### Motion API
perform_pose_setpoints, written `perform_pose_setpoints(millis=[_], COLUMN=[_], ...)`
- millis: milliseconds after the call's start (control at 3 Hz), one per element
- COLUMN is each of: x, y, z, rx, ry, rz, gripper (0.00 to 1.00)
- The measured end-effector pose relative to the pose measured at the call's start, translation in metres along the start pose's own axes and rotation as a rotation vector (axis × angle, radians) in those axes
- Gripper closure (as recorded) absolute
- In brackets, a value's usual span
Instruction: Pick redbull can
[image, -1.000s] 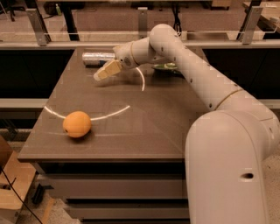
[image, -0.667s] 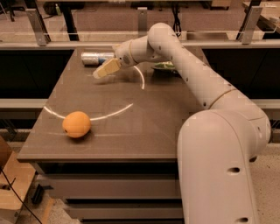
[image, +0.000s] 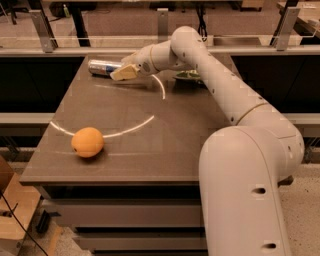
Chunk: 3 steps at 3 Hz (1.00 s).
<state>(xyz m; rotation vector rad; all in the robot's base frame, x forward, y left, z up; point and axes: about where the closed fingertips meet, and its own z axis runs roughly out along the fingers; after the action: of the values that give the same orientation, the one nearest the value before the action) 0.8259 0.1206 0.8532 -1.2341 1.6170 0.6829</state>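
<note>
The redbull can (image: 101, 67) lies on its side at the far left of the brown table (image: 150, 150). It is silver with a blue patch. My gripper (image: 123, 73) reaches across the table from the right and sits at the can's right end, low over the tabletop. Its tip overlaps that end of the can, and I cannot tell if it touches. The can's left part shows in full.
An orange (image: 87, 142) sits near the table's front left. A green crisp bag (image: 187, 76) lies at the far right, partly hidden behind my arm. A rail with posts (image: 43, 30) runs behind the table. My white arm base (image: 245, 195) stands at the front right.
My gripper has moved a little farther back, closer to the can's right end. The can has shifted a little left and the orange has stayed in place.
</note>
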Motion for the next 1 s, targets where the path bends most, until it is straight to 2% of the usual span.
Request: perform_pose_setpoints(millis=[333,667,1000], x=[0.004,-0.007,-0.047], y=[-0.002,0.0,0.007], z=[-0.001,-0.008,-0.036], rx=[0.008,0.005,0.0], ry=[-0.006,-0.018,-0.036], rz=[0.012,0.004,-0.067], gripper=[0.65,0.88,1.0])
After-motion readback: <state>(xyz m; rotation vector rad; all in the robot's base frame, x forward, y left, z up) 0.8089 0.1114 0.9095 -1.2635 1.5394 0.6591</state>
